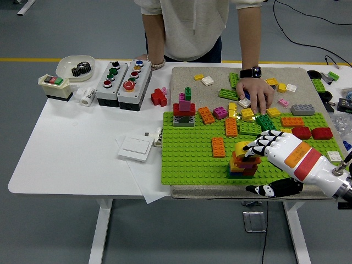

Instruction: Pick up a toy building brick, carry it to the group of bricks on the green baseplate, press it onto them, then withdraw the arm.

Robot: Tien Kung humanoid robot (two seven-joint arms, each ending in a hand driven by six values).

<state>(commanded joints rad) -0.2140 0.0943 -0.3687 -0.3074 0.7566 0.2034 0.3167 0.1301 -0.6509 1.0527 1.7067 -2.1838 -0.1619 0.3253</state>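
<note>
Reaching in from the lower right, the right hand [268,149] lies over the stack of bricks [244,161] at the near right of the green baseplate [190,157], its black-and-white fingers [257,144] curled down onto the yellow brick [241,148] on top, the thumb [269,190] held apart below and nearer the table's edge. The baseplate rests on a beige mat [181,77] covering the right part of the white table [71,148]. A white switch plate [135,148] lies on paper just left of the baseplate. Farther back on the plate stands a small red-and-grey brick tower [184,113], with loose bricks scattered to its right. A person's hand [254,95] rests among those bricks. At far left sit two grey button boxes [123,77] and a white dish [75,67]. Beyond the table is grey floor with a yellow line [66,59].
</note>
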